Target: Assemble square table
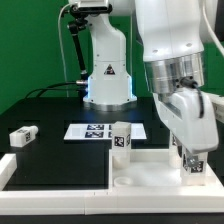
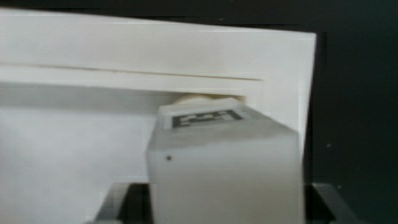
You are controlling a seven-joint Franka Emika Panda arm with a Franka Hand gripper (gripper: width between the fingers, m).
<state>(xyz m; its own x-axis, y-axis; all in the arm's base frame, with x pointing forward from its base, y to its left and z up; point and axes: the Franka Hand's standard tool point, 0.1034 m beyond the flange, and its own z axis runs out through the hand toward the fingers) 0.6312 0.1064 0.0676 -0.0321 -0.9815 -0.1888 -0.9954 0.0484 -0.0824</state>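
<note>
The white square table top (image 1: pixel 150 163) lies at the front on the exterior view's right. One tagged leg (image 1: pixel 121 139) stands upright at its far corner on the exterior view's left. My gripper (image 1: pixel 193 168) is shut on another white leg (image 2: pixel 217 160) and holds it end-down on the top near the corner on the exterior view's right. In the wrist view the leg's tag (image 2: pixel 205 117) faces the camera, and its far end meets the white top (image 2: pixel 107 110). My gripper (image 2: pixel 222 208) has a dark finger on each side of the leg. A third leg (image 1: pixel 22 135) lies far off on the exterior view's left.
The marker board (image 1: pixel 92 131) lies on the black table in front of the robot base (image 1: pixel 107 85). A white border rail (image 1: pixel 50 172) runs along the front on the exterior view's left. A round hole (image 1: pixel 122 180) shows in the top's near corner.
</note>
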